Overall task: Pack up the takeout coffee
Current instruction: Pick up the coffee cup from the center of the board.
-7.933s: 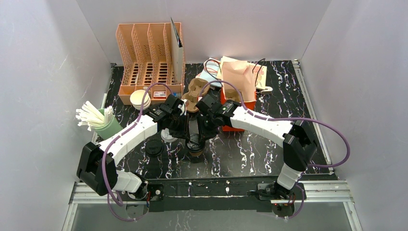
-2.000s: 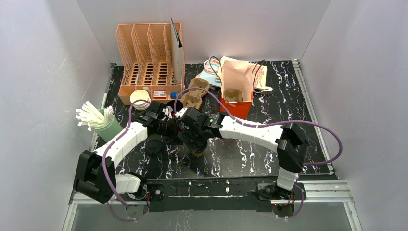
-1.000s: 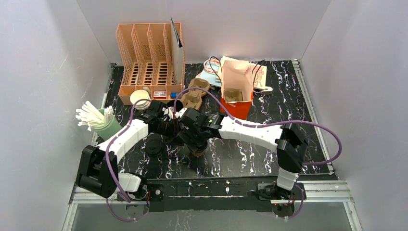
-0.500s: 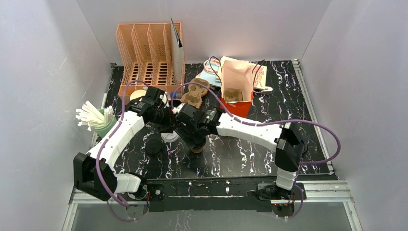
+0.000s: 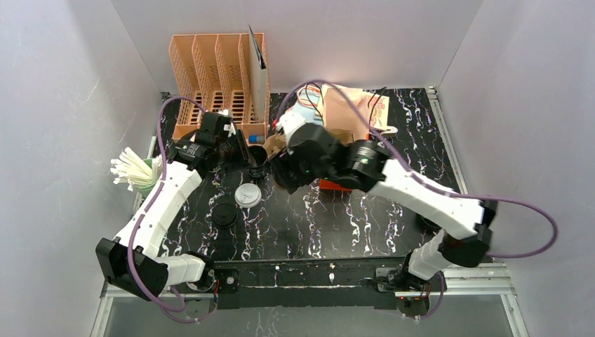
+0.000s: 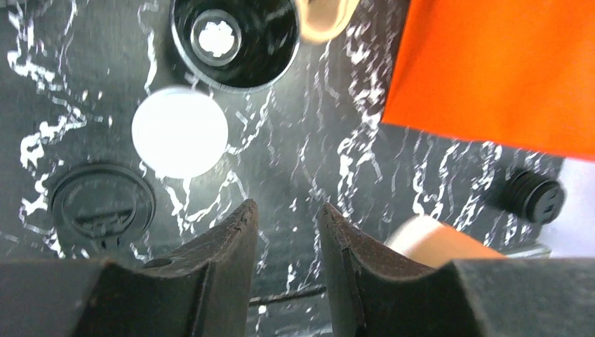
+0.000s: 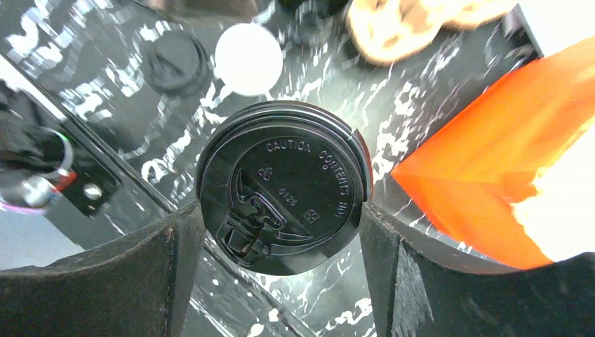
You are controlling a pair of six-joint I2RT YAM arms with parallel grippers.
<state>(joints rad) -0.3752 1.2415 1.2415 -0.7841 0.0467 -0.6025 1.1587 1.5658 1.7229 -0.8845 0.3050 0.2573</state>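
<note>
The takeout coffee fills the right wrist view from above: a black plastic lid covers it, and the brown cup under the lid is hidden. My right gripper is shut on it, one finger against each side, and holds it clear of the table. From above, my right gripper hangs just left of the orange bag. My left gripper is off to the left by an open black paper cup. Its jaws stand slightly open with nothing between them.
A white lid and a black lid lie on the marble table. Brown cup carriers sit behind the black cup. A peach organizer stands at the back left. A green cup of straws stands at the left.
The right arm has lifted the lidded coffee off the table front and carried it back toward the orange bag. The left gripper has let go, opened a little and pulled away to the rear left.
</note>
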